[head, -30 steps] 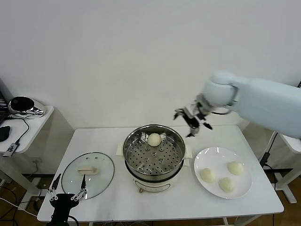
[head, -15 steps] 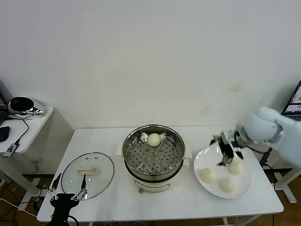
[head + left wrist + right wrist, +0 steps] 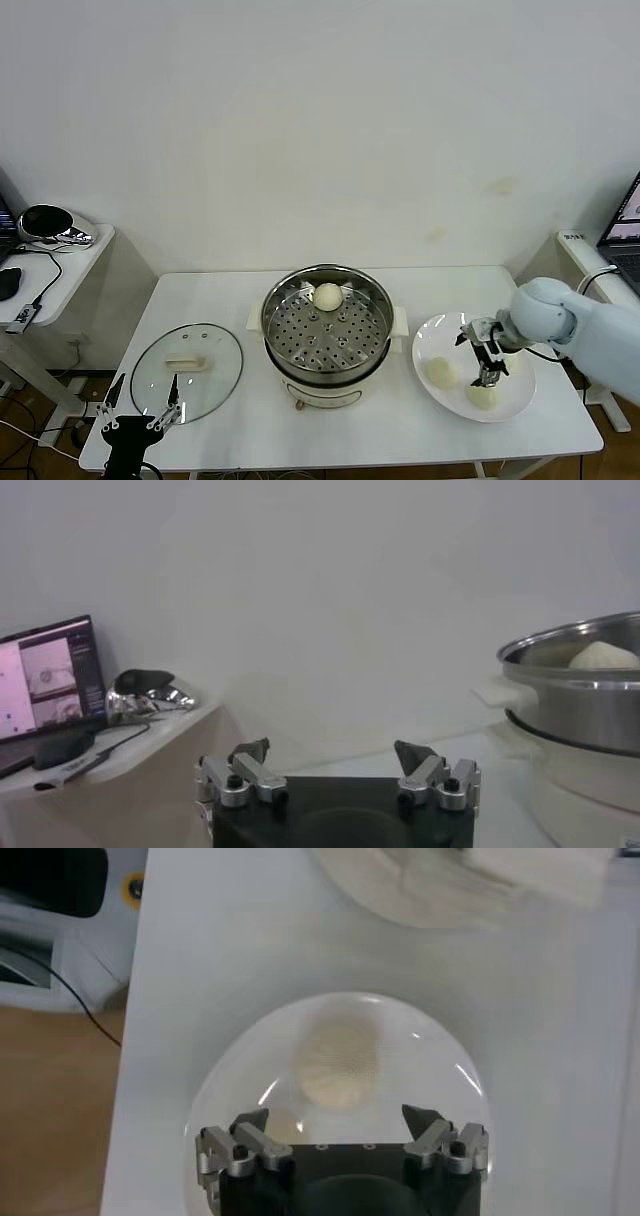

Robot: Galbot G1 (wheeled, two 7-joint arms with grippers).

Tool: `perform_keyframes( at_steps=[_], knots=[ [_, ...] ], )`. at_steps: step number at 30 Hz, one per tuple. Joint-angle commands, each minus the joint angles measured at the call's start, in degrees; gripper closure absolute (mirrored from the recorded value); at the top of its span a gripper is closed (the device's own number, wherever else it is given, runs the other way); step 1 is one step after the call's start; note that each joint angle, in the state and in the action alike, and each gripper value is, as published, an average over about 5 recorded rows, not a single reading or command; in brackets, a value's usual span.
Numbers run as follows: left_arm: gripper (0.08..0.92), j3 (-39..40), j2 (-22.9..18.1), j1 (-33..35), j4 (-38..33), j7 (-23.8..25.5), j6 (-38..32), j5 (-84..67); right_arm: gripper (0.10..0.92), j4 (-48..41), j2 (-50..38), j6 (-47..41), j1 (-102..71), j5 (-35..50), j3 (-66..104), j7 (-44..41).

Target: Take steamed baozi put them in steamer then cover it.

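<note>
The steamer [image 3: 325, 335] stands mid-table with one baozi [image 3: 328, 295] on its holed tray at the far side. It also shows in the left wrist view [image 3: 585, 695]. The white plate [image 3: 440, 335] at the right holds three baozi [image 3: 440, 372] [image 3: 482, 396]. My right gripper [image 3: 487, 362] hangs open low over the plate. In the right wrist view the gripper [image 3: 335, 1120] is empty, with a baozi [image 3: 338, 1063] just ahead of its jaws. The cover [image 3: 187, 372] lies flat at the left. My left gripper [image 3: 140, 415] is parked open at the front left corner.
A side table [image 3: 60, 255] with a dark helmet-like object and cables stands off to the left. A laptop [image 3: 625, 225] sits at the far right edge. The steamer's cream base [image 3: 420, 893] lies beyond the plate in the right wrist view.
My right gripper has moved from beside the steamer's far right rim, rightward and down, to just above the plate. The left arm has not moved.
</note>
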Motion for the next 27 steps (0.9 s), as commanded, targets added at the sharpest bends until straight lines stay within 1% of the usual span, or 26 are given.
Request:
perform_keyframes(
  at_steps=[1,9,13,19,27],
  knots=[
    [0.177,-0.14,-0.14,0.04,0.18,-0.03,-0.06,0.02,0.203,-6.30,6.70,0.48,-3.97,-2.49,1.80,1.13],
    [0.177,-0.16,-0.29,0.07,0.40,-0.10,-0.20,0.00,0.208,-9.76,10.10,1.05,-4.32,-3.47,1.72,1.17],
    [0.177,-0.09,-0.41,0.12,0.55,-0.14,-0.30,0.00,0.232,-10.17,10.59,1.03,-4.55,-3.87,1.71,0.99],
    [0.177,-0.03,-0.57,0.25,0.52,-0.18,-0.46,0.04,0.322,-9.92,10.34,0.93,-4.65,-4.08,1.59,0.41],
    [0.177,-0.02,-0.66,0.41,0.18,-0.19,-0.48,0.11,0.475,-8.80,8.66,1.15,-3.37,-3.39,2.07,-0.90]
  ],
)
